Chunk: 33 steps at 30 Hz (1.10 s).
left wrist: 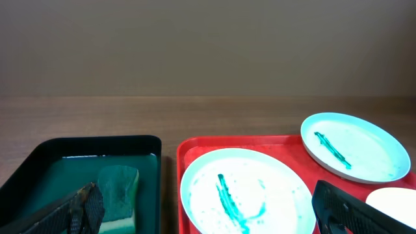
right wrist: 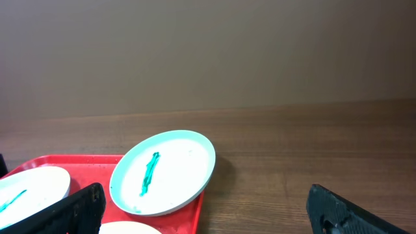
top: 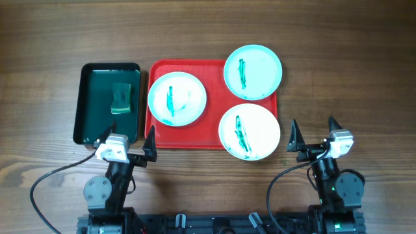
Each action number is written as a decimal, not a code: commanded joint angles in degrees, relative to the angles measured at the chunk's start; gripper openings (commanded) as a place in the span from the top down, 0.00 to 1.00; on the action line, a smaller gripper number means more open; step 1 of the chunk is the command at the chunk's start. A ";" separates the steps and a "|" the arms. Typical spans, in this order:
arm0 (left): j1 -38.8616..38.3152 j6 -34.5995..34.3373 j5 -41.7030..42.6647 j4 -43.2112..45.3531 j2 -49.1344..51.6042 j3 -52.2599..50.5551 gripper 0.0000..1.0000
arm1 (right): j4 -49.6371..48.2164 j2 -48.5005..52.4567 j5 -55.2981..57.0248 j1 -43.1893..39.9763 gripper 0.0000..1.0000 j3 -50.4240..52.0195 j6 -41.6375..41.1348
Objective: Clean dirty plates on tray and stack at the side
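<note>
Both jaws gape empty before three green-streaked pale plates (top: 177, 99) on red tray (top: 209, 136).

Dark wooden table (top: 364, 65) with visible grain; plain beige wall (left wrist: 208, 45) behind.

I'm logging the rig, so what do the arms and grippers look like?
Left arm and right arm are black with round joints and a white wrist block. The left gripper and right gripper have black, pointed fingers. A black cable loops by each.
</note>
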State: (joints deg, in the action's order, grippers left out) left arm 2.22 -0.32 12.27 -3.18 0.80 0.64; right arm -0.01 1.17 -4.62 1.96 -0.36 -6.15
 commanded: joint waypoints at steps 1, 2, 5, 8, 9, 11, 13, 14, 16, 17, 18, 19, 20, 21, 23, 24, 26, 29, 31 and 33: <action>0.31 0.07 -0.33 -0.13 -0.26 -0.33 0.00 | -0.11 0.02 0.79 0.13 0.00 0.07 -0.17; 0.31 0.07 -0.33 -0.13 -0.26 -0.33 0.00 | -0.11 0.02 0.76 0.13 0.00 0.07 -0.17; 0.31 0.07 -0.33 -0.13 -0.26 -0.33 0.00 | -0.11 0.02 0.76 0.13 0.00 0.07 -0.20; 0.31 0.07 -0.31 -0.13 -0.26 -0.33 0.00 | -0.13 0.02 1.42 0.11 0.00 0.07 0.15; 0.31 0.07 -0.31 -0.13 -0.26 -0.33 0.00 | -0.11 0.02 1.42 0.11 0.01 0.07 0.15; 0.31 0.07 -0.31 -0.11 -0.26 -0.33 0.00 | -0.13 0.02 1.42 0.11 0.00 0.07 0.15; 0.31 0.07 -0.31 -0.11 -0.26 -0.33 0.00 | -0.13 0.02 1.42 0.11 0.00 0.07 0.15; 0.31 0.07 -0.33 -0.11 -0.26 -0.33 0.00 | -0.13 0.02 1.42 0.11 0.01 0.07 0.17; 0.31 0.09 -0.33 -0.11 -0.26 -0.33 0.00 | -0.44 0.02 1.42 0.11 0.00 0.07 0.15; 0.31 0.09 -0.33 -0.09 -0.26 -0.33 0.00 | -0.66 0.02 1.42 0.11 0.00 0.07 0.11; 0.31 0.09 -0.33 -0.04 -0.26 -0.33 0.00 | -0.87 0.02 1.40 0.11 0.00 0.07 -0.07; 0.31 0.07 -0.33 -0.04 -0.26 -0.33 0.00 | -1.07 0.02 1.40 0.11 0.00 0.07 -0.04; 0.31 0.04 -0.31 -0.07 -0.26 -0.33 0.00 | -1.38 0.02 1.40 0.11 0.00 0.07 -0.07; 0.31 0.04 -0.33 0.02 -0.26 -0.33 0.00 | -1.68 0.02 1.29 0.11 0.00 0.07 -0.04; 0.31 0.02 -0.35 0.72 -0.24 -0.28 0.00 | -2.54 0.02 0.92 0.11 0.00 0.04 -0.02; 0.31 -0.15 -0.33 0.70 -0.22 0.11 0.00 | -2.99 0.02 0.17 0.11 0.00 -0.04 0.00; 0.31 -0.13 -0.39 -0.28 0.39 1.75 0.00 | -2.99 0.39 -1.16 0.11 0.00 -1.14 0.00; 0.31 0.09 -1.66 -4.68 4.98 8.70 0.00 | -2.91 4.66 -1.95 0.11 0.00 -5.90 0.07; 0.31 0.09 -1.66 -6.86 8.68 13.27 0.00 | -2.91 8.22 -2.99 0.11 0.00 -9.22 0.22; 0.31 0.09 -1.66 -10.45 13.88 19.50 0.00 | -2.60 13.22 -4.57 0.11 0.00 -13.62 0.22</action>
State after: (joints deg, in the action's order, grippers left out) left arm 2.22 -0.30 11.53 -10.46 8.51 10.90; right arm -2.57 8.99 -6.13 1.96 -7.42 -6.15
